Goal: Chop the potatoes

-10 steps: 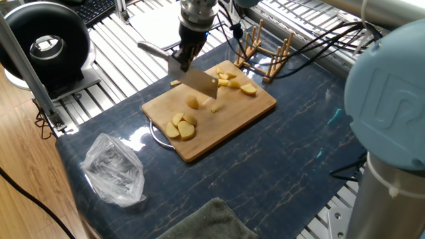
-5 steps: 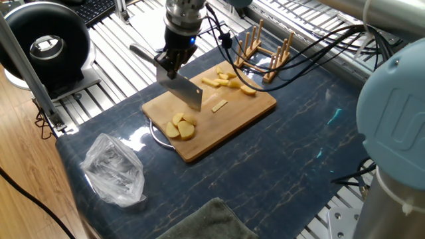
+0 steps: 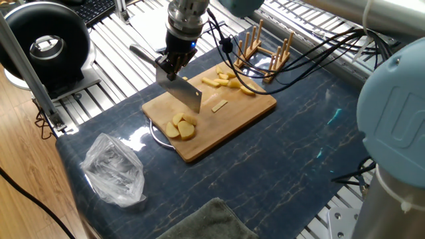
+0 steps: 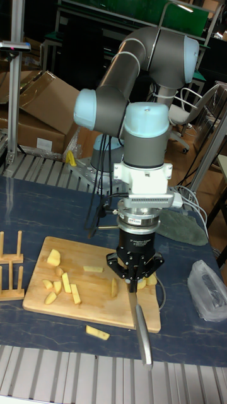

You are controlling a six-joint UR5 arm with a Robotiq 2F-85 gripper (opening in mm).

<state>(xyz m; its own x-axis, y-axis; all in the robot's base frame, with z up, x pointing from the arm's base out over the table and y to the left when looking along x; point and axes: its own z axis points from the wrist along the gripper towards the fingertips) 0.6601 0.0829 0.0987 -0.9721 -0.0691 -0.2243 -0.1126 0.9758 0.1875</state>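
The peeled pale-yellow potato pieces (image 3: 180, 126) lie scattered on the rectangular bamboo cutting board (image 3: 247, 108), some near its front corner, others toward the far end, and one stick off the board in the tall fixed view. They look firm, wet and prone to slip, so pressing straight down seems wise. The black two-finger gripper (image 3: 174, 64) clamps the handle of the steel cleaver (image 3: 186, 95), blade on the board.

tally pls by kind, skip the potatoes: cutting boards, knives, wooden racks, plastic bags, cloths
bamboo cutting board: 1
cleaver: 1
wooden rack: 1
clear plastic bag: 1
green cloth: 1
total: 5
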